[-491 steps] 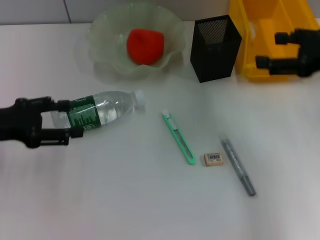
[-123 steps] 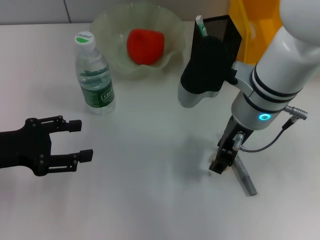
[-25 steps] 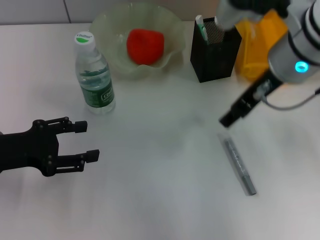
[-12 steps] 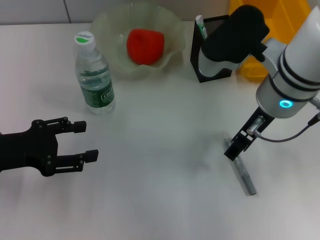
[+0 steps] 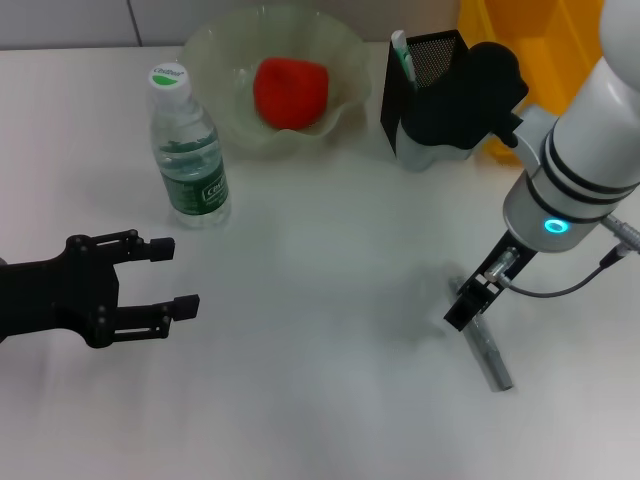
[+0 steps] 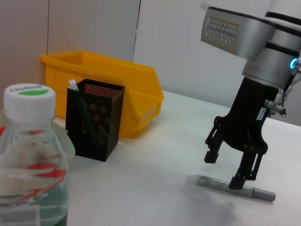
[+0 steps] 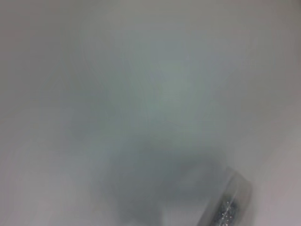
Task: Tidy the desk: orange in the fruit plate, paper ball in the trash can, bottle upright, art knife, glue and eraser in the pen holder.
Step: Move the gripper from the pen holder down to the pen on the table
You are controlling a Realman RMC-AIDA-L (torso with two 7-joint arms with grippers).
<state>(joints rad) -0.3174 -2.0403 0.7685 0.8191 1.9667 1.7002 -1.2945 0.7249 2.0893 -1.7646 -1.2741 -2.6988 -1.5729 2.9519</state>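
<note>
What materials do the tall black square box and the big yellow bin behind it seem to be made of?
The tall black square box looks like matt perforated metal mesh: fine holes cover its walls and light shows through. The big yellow bin looks like moulded plastic: smooth, slightly glossy, with thick rounded rims.

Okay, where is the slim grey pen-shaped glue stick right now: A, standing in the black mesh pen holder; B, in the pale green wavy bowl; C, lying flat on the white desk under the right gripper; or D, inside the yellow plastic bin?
C: the grey glue stick lies flat on the white desk, with the right gripper open directly over it, one fingertip either side.
</note>
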